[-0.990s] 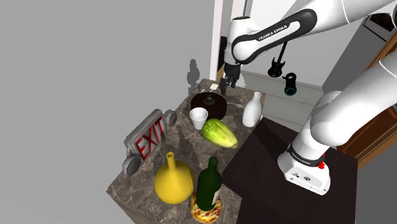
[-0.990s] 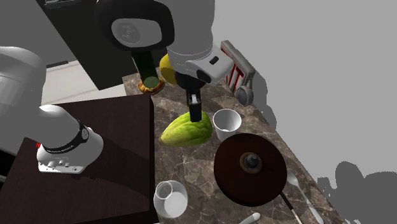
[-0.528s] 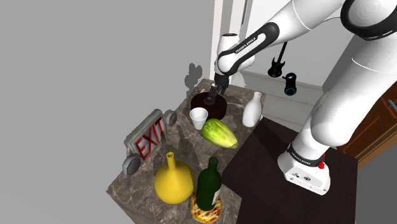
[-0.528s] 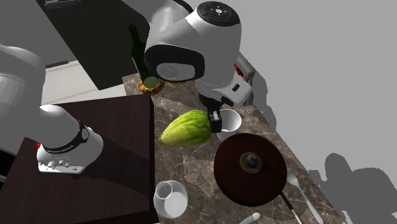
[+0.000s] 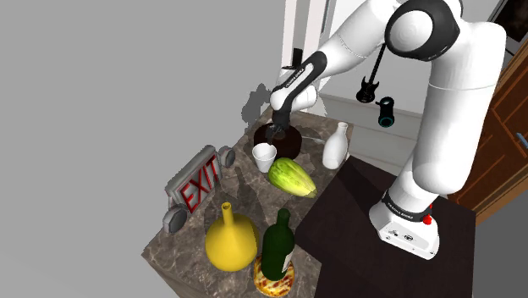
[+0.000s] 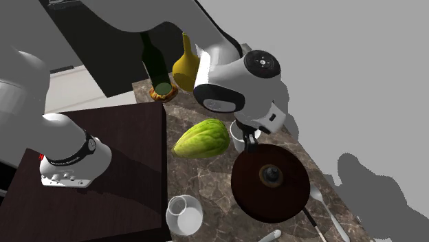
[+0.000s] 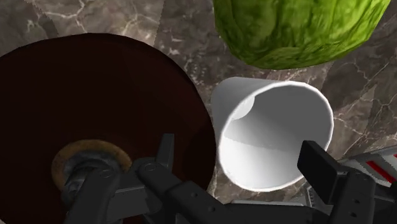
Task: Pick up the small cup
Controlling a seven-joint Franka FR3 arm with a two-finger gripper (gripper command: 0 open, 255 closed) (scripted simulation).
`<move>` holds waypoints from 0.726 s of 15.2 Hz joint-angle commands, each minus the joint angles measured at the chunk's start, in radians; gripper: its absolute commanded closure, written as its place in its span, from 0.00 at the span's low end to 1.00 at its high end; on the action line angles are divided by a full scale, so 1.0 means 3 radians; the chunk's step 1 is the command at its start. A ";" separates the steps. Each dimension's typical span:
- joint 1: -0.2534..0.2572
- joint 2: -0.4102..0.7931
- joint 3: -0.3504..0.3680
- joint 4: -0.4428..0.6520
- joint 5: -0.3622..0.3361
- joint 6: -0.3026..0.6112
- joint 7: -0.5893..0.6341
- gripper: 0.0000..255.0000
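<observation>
Though half-hidden outside, cup (image 7: 273,133) between jaws.

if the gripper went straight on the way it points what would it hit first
Likely the white cup, between the open fingers of the gripper. One finger lines up with the dark round lid and may touch that first; depth unclear.

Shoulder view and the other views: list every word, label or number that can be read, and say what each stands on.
"EXIT": red letters on the grey exit sign.
White lettering on the arm's dark forearm: too small to read.
White lettering on the arm's dark base ring: too small to read.
</observation>
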 commanded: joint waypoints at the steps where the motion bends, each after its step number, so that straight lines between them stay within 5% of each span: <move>1: -0.0055 0.0273 0.0067 0.0195 0.0139 0.0084 -0.0114 0.00; 11: -0.0144 0.0700 0.0190 0.0346 0.0299 0.0362 -0.0268 0.00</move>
